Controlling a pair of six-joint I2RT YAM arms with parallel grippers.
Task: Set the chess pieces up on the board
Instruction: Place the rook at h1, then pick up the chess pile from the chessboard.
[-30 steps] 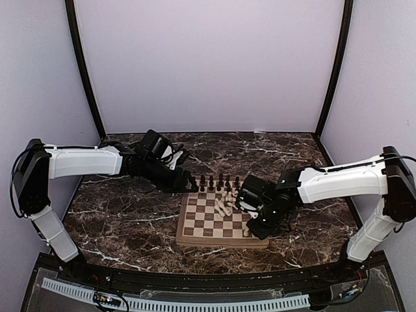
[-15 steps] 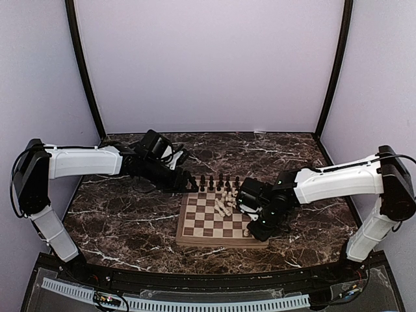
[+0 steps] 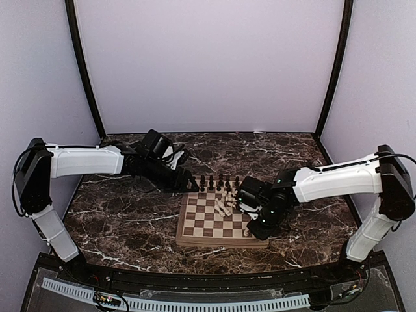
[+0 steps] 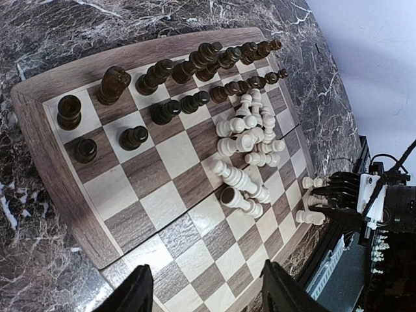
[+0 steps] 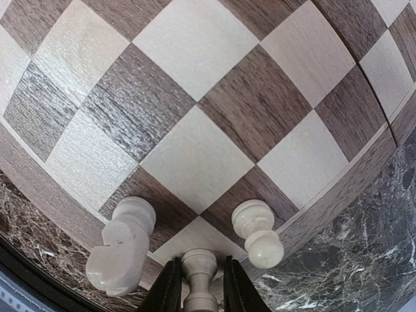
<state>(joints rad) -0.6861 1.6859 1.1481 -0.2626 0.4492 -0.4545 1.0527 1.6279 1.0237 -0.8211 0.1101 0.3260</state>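
A square wooden board [image 3: 195, 224] with tan and brown checks lies on the dark marble table [image 3: 117, 214]. Along the board's far edge, dark brown chess pieces [image 4: 162, 97] stand in two rows. A heap of cream-white chess pieces [image 4: 250, 140] lies near the middle of the board, toward its right side. The right gripper [image 5: 199, 289] is at the board's near right corner, pinched tight on one small cream piece [image 5: 199, 260]. A cream horse piece [image 5: 120, 244] and a cream pawn [image 5: 257, 231] are just beside it, one on each side. The left gripper [image 4: 208, 292] hangs over the board's far left corner, spread wide, holding nothing.
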